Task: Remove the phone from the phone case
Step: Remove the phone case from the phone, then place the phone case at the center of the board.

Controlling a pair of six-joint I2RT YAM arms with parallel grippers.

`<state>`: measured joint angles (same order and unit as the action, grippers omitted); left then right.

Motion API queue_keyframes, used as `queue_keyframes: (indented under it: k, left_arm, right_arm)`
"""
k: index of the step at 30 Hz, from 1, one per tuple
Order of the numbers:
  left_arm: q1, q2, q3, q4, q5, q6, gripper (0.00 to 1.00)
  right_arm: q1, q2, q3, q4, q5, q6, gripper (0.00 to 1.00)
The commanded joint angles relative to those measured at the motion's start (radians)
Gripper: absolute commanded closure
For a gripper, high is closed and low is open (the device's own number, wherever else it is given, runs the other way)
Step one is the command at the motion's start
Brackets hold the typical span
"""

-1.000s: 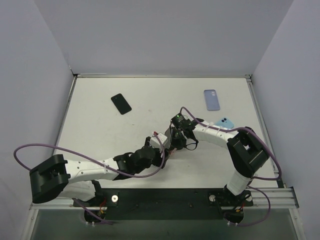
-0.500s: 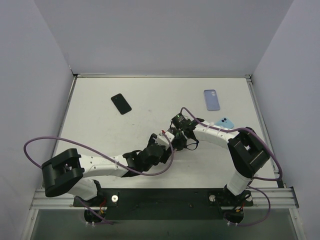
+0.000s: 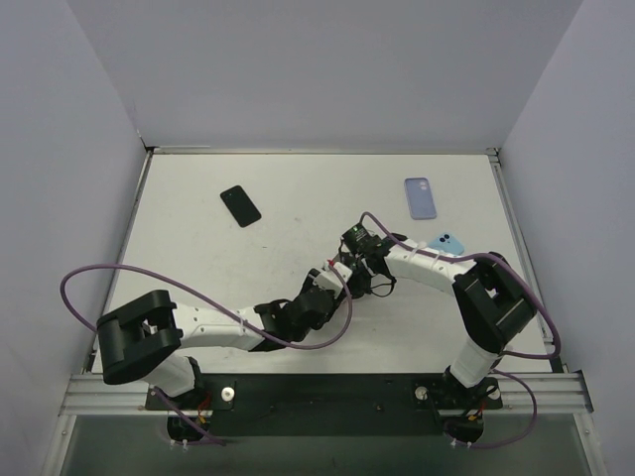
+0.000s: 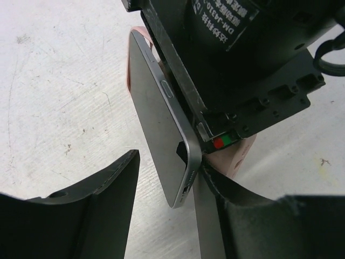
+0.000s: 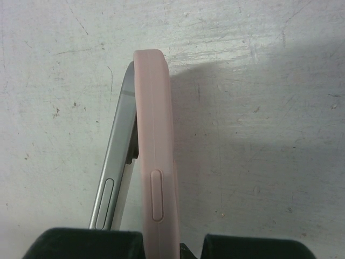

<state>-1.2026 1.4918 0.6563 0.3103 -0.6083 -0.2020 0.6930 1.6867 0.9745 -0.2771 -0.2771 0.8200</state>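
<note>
My right gripper [image 5: 161, 243] is shut on the pink phone case [image 5: 155, 135] and holds it on edge over the table. The grey phone [image 5: 116, 162] leans out of the case, its far end still seated in it. In the left wrist view the phone [image 4: 156, 118] hangs beside the case [image 4: 234, 159], under the right gripper's black body [image 4: 242, 54]. My left gripper [image 4: 170, 167] is open around the phone's free lower corner. One finger touches the phone's edge on the case side, and the other stands a gap away from its face. The two grippers meet at mid table [image 3: 337, 278].
A black phone [image 3: 240, 205] lies at the back left. A lavender case [image 3: 421, 197] lies at the back right, with a light blue phone or case [image 3: 446, 243] beside the right arm. A purple cable [image 3: 109, 273] loops off the left arm.
The left arm has reached forward and right to the held phone. Its jaws have narrowed around the phone's corner. The right gripper and the case have stayed put.
</note>
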Motion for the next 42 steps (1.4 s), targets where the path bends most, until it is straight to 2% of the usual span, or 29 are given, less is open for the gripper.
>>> queue_keyframes:
  k: [1, 3, 4, 7, 9, 13, 17, 20, 23, 24, 25, 27, 28, 31, 37, 38, 42]
  left_arm:
    - [0.005, -0.001, 0.049, 0.023, -0.083, 0.012, 0.52]
    - [0.006, -0.014, 0.055, 0.018, -0.099, 0.019, 0.57]
    - [0.006, -0.021, 0.058, 0.015, -0.11, 0.027, 0.64]
    - [0.006, -0.048, 0.072, -0.002, -0.116, 0.042, 0.74]
    - [0.006, -0.077, 0.085, -0.026, -0.126, 0.05, 0.85]
    - [0.006, -0.125, 0.152, -0.135, -0.113, 0.064, 1.0]
    - [0.011, -0.182, 0.212, -0.308, -0.137, 0.0, 1.0]
    - [0.021, -0.241, 0.229, -0.394, -0.105, -0.045, 1.0]
    - [0.109, -0.293, 0.258, -0.506, 0.022, -0.14, 1.0]
    - [0.198, -0.306, 0.262, -0.534, 0.069, -0.207, 1.0]
    - [0.249, -0.32, 0.263, -0.553, 0.197, -0.235, 1.0]
    - [0.36, -0.367, 0.22, -0.55, 0.338, -0.301, 1.0]
    - [0.458, -0.383, 0.2, -0.533, 0.461, -0.322, 1.0]
    - [0.639, -0.422, 0.134, -0.496, 0.608, -0.405, 1.0]
    - [0.88, -0.481, 0.01, -0.462, 0.786, -0.537, 1.0]
    - [0.953, -0.488, -0.016, -0.445, 0.814, -0.557, 1.0]
    - [1.112, -0.504, -0.125, -0.328, 0.97, -0.66, 1.0]
  right_arm:
    - [-0.007, -0.022, -0.023, -0.211, -0.048, 0.018, 1.0]
    - [-0.01, -0.028, -0.023, -0.209, -0.047, 0.016, 1.0]
    - [-0.012, -0.033, -0.025, -0.211, -0.048, 0.018, 1.0]
    - [-0.016, -0.041, -0.026, -0.212, -0.048, 0.019, 1.0]
    - [-0.016, -0.042, -0.026, -0.211, -0.045, 0.019, 1.0]
    - [-0.029, -0.05, -0.026, -0.211, -0.024, 0.03, 1.0]
    - [-0.053, -0.045, 0.01, -0.211, -0.008, 0.031, 1.0]
    - [-0.081, -0.041, 0.055, -0.211, -0.005, 0.022, 1.0]
    - [-0.116, -0.059, 0.078, -0.211, -0.011, -0.01, 1.0]
    - [-0.147, -0.068, 0.081, -0.209, -0.019, -0.025, 1.0]
    - [-0.162, -0.091, 0.084, -0.209, -0.022, -0.063, 1.0]
    - [-0.209, -0.117, 0.093, -0.206, -0.033, -0.105, 1.0]
    - [-0.226, -0.142, 0.095, -0.203, -0.034, -0.134, 1.0]
    - [-0.311, -0.177, 0.092, -0.195, -0.051, -0.16, 1.0]
    - [-0.45, -0.209, 0.058, -0.111, -0.128, -0.202, 1.0]
    - [-0.464, -0.203, 0.059, -0.096, -0.143, -0.206, 1.0]
    - [-0.489, -0.112, 0.105, -0.039, -0.185, -0.226, 1.0]
